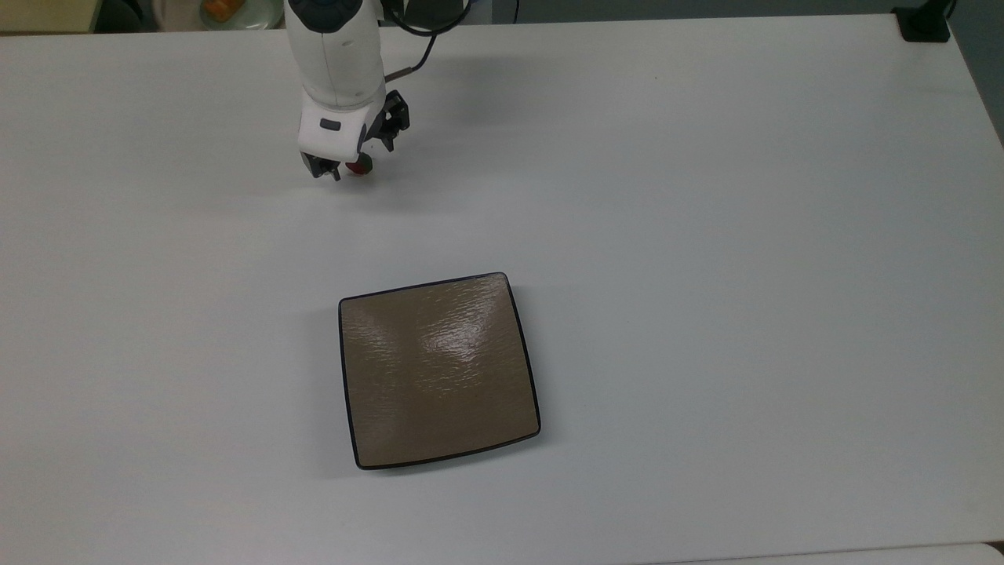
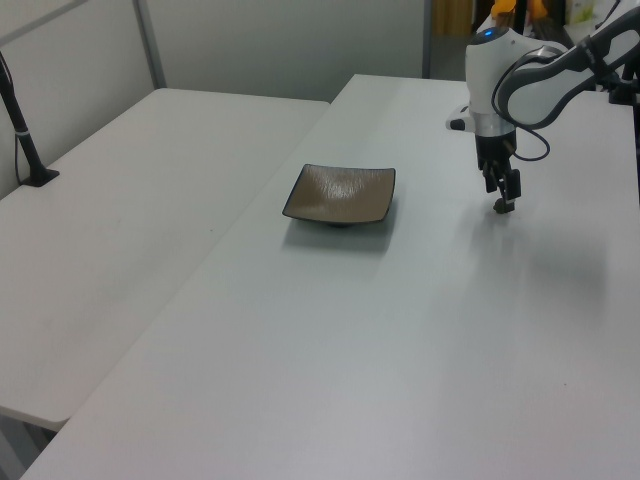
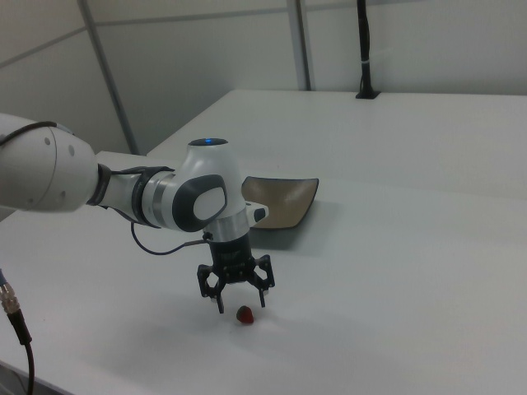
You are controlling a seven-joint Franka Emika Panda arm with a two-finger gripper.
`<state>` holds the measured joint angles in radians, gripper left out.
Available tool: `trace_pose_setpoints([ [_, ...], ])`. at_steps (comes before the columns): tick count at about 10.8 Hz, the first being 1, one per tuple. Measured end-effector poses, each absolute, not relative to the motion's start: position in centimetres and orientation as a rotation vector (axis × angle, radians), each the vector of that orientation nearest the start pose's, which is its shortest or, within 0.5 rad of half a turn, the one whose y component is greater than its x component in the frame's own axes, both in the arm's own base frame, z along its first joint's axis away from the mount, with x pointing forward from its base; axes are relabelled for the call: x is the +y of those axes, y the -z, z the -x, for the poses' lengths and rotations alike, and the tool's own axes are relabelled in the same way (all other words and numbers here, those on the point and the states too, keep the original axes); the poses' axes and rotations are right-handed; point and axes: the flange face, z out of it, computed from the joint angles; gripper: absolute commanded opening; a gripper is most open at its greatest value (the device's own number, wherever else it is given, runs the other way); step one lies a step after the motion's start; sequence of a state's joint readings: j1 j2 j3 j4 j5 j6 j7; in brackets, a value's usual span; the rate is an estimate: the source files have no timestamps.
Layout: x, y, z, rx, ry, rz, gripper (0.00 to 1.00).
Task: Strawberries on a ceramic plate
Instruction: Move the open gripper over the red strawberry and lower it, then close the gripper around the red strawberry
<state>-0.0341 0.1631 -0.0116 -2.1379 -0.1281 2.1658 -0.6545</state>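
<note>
— Nearest in the right view?

— A dark cable [image 3: 16, 325] with a metal plug, hanging at the right view's lower left edge, off the desk [image 3: 395, 271].

— And next?

— The white arm [image 3: 189, 202], reaching in from the right view's left and bending down over the pale desk top. Below it the black hand [image 3: 242, 303], pointing straight down, fingers spread apart, tips close above the surface.

— Gripping anything?

— No. Fingers set to either side of the strawberry [image 3: 245, 314], not closed on it. Cannot tell whether either one touches it.

— Where exactly, the strawberry?

— Lying on the desk under the hand, between the spread fingers, red with a dark cap. Half hidden by the white wrist in the top view, with just a red sliver showing at the hand's lower edge.

— And the ceramic plate [image 3: 284, 197]?

— Farther back in the right view, flat on the same desk, well apart from the strawberry. Square, glossy tan-brown, thin dark rim, with its near left corner covered by the arm's wrist.

— Beyond that?

— A black post [image 3: 362, 49] clamped at the far desk edge. In the top view, a pale round dish [image 1: 235, 12] with orange food past the top edge, close behind the arm. In the left view, a second white desk [image 2: 120, 200] alongside.
</note>
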Motion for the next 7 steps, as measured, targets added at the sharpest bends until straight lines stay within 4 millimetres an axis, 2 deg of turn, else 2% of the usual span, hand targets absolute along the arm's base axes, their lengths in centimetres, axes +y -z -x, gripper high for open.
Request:
trace_pose_setpoints([
  [2, -3.0, -31.7, -54.6, -1.086, -0.269, 2.994, 0.67],
  [4, -3.0, -31.4, -54.5, -1.097, -0.282, 2.994, 0.61],
  [5, -3.0, -31.1, -54.4, -1.1, -0.292, 2.991, 0.53],
  [7, -3.0, -30.7, -54.2, -1.117, -0.3, 2.99, 0.25],
])
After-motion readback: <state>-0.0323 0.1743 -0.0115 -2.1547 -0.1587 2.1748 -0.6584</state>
